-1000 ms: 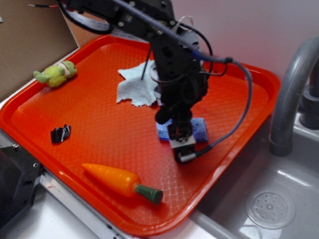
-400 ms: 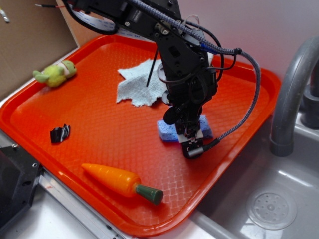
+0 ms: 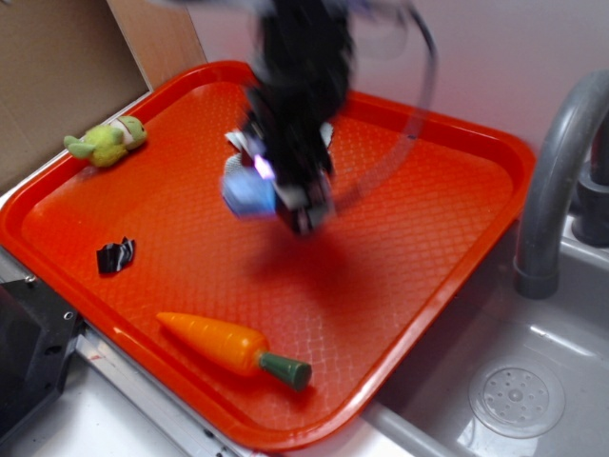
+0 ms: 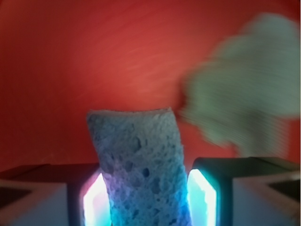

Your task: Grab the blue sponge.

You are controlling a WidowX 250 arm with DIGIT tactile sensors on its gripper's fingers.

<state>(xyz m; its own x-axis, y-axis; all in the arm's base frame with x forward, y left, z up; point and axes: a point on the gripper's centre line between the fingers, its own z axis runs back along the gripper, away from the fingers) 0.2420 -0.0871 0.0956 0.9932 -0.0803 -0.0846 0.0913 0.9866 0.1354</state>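
Blue sponge [image 4: 141,165] sits pinched between the two fingers [image 4: 207,197] of the hand [image 3: 271,190], standing up past them with its porous face to the wrist camera. From outside, the hand is blurred and raised clear of the red tray [image 3: 409,238], the sponge [image 3: 245,193] showing at its left side. A pale cloth [image 4: 244,84] lies beyond the hand on the right. Well below it lie a toy carrot [image 3: 228,347] and a black clip [image 3: 114,256]; a green plush toy [image 3: 107,141] lies far left.
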